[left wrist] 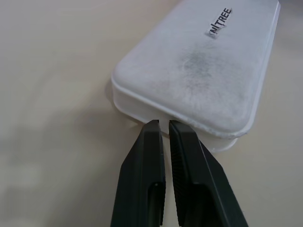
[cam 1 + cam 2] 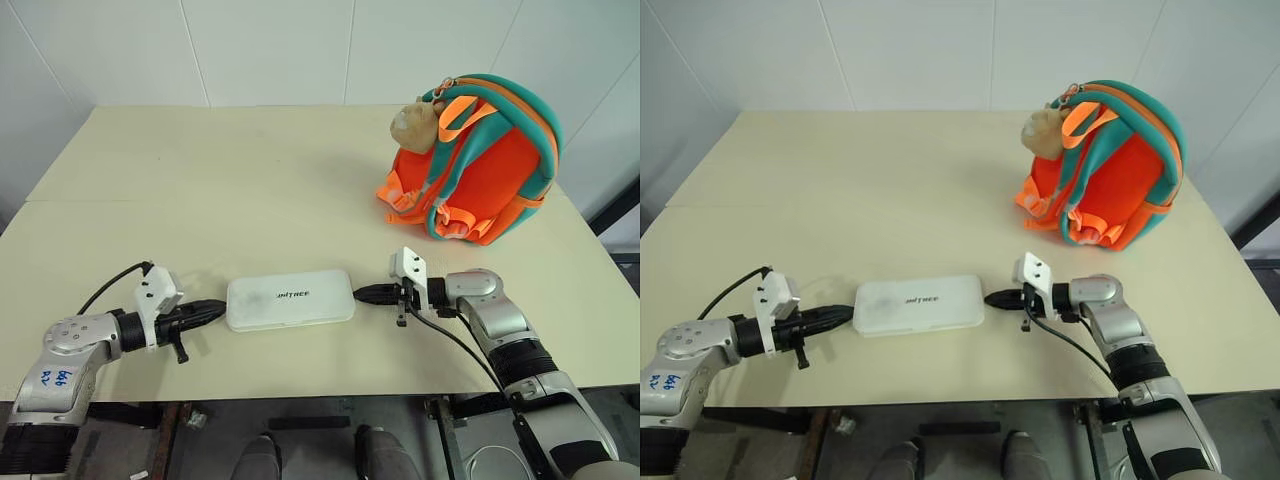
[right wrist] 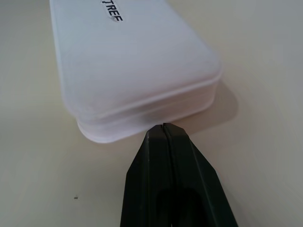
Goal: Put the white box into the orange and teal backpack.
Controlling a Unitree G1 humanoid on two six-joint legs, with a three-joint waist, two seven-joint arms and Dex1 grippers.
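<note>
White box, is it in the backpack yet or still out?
Out: the white box lies flat on the table, apart from the backpack.

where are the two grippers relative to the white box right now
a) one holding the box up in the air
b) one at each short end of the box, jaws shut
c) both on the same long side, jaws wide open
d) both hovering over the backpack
b: the left gripper and right gripper sit at opposite short ends of the white box, which lies flat on the table, jaws shut.
</note>
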